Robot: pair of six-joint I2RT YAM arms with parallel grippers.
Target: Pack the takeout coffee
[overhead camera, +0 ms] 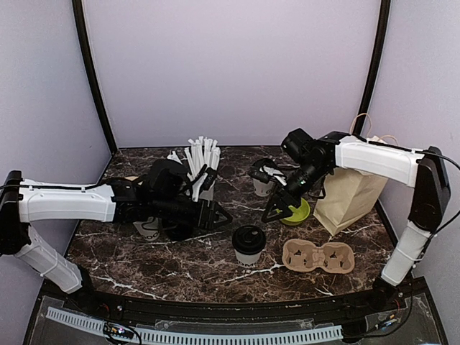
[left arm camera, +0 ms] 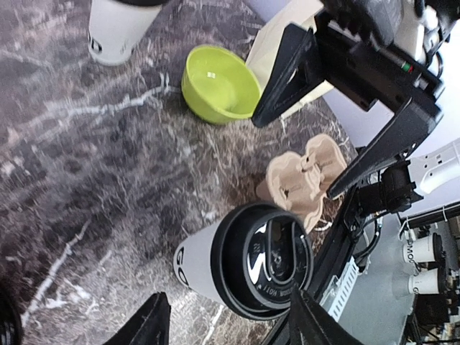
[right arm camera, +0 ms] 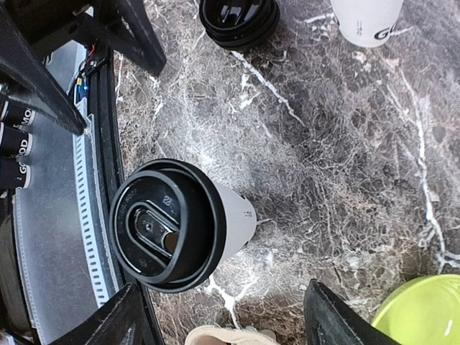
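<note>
Both tools were released when I checked. The left tool (overhead camera: 219, 214) hung near the middle of the top view with its jaws spread and empty. The right tool (overhead camera: 277, 208), just right of it, was open wider and held nothing. The lidded coffee cup (overhead camera: 249, 244) stood upright on the bench (overhead camera: 180, 266) at lower centre, apart from both tools. The cardboard cup carrier (overhead camera: 317, 256) lay just to its right, not yet loaded.

My worry was that both arms pointed at that one cup. Closing in together, they could clash or knock it over. A pinch high up at the black lid (right arm camera: 167, 224) might pop it off. The carrier looked light, so pressing the cup in could shove it toward the green bowl (overhead camera: 297, 213).
</note>
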